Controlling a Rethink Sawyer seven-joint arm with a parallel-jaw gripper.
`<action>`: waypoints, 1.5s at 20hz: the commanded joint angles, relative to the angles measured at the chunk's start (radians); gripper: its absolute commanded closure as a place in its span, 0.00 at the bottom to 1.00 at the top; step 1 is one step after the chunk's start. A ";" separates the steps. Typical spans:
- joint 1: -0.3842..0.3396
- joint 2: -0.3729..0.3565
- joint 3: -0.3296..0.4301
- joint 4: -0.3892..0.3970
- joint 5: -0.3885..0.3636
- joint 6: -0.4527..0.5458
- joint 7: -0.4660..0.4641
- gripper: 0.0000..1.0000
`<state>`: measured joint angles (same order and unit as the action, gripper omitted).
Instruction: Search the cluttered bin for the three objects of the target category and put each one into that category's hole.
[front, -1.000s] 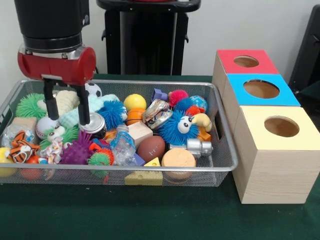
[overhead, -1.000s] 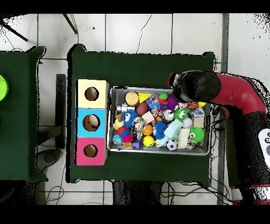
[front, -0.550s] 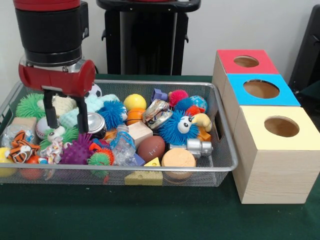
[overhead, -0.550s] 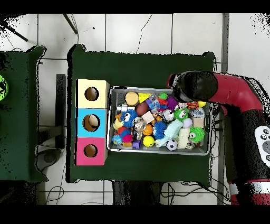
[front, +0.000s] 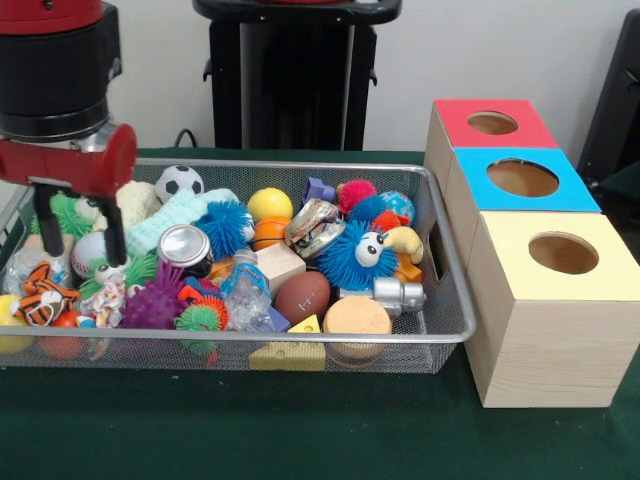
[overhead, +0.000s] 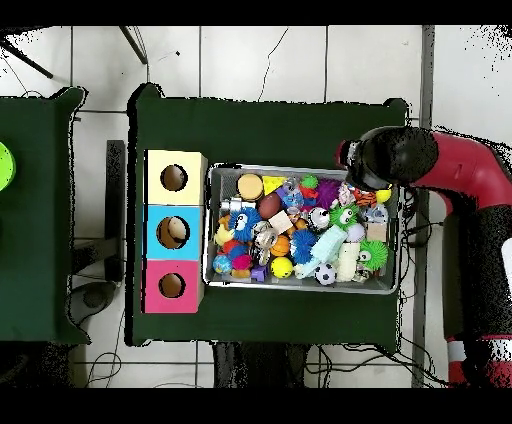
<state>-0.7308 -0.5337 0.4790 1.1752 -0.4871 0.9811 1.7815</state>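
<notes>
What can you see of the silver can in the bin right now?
The can looks like shiny metal with a dark band below its rim. It lies tilted among the toys in the wire bin, its round silver end facing up and forward. A purple spiky ball sits just in front, a blue fuzzy ball beside it. The gripper hangs apart from it.

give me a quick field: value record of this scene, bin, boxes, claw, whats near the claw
bin: wire basket on green cloth, packed with toys
boxes: three beside the basket, red top, blue top, yellow top, each with a round hole
claw: claw open, holding nothing, over the basket's end farthest from the boxes
near claw: baseball, tiger toy, green spiky ball
other items: soccer ball, can, football
</notes>
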 joint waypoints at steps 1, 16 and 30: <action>-0.020 0.044 0.053 -0.058 -0.053 0.094 -0.351 0.00; 0.072 0.028 -0.008 0.130 -0.008 -0.112 -0.044 0.00; 0.080 0.096 0.012 0.006 0.017 -0.036 -0.152 0.00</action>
<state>-0.6381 -0.4815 0.4748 1.1851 -0.4836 0.8996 1.7269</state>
